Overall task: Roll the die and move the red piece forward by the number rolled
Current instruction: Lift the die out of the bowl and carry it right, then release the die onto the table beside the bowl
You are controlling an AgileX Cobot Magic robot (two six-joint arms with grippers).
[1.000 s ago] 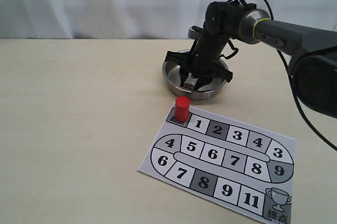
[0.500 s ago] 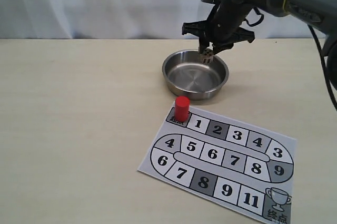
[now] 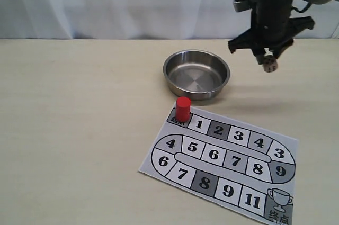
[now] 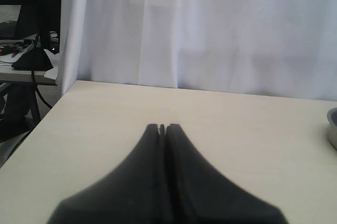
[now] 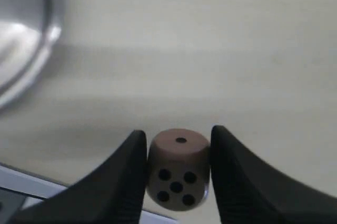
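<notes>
My right gripper (image 3: 269,62) hangs in the air to the right of the steel bowl (image 3: 196,73), shut on the die (image 3: 270,66). In the right wrist view the beige die (image 5: 178,168) sits clamped between the black fingers (image 5: 129,176), one pip on one face and five on another, with the right gripper (image 5: 178,153) well above the table. The red piece (image 3: 183,109) stands upright on the dark start square of the paper game board (image 3: 225,162). My left gripper (image 4: 162,128) is shut on nothing over bare table; it does not show in the exterior view.
The steel bowl's rim (image 5: 26,66) shows at one side of the right wrist view and its edge (image 4: 332,127) in the left wrist view. A white curtain (image 3: 106,2) backs the table. Dark equipment (image 4: 29,39) stands beyond the table's far corner.
The right gripper lifted the die out of the bowl, rose, and carried it to the right, past the bowl's rim. The red piece and board have not moved.
</notes>
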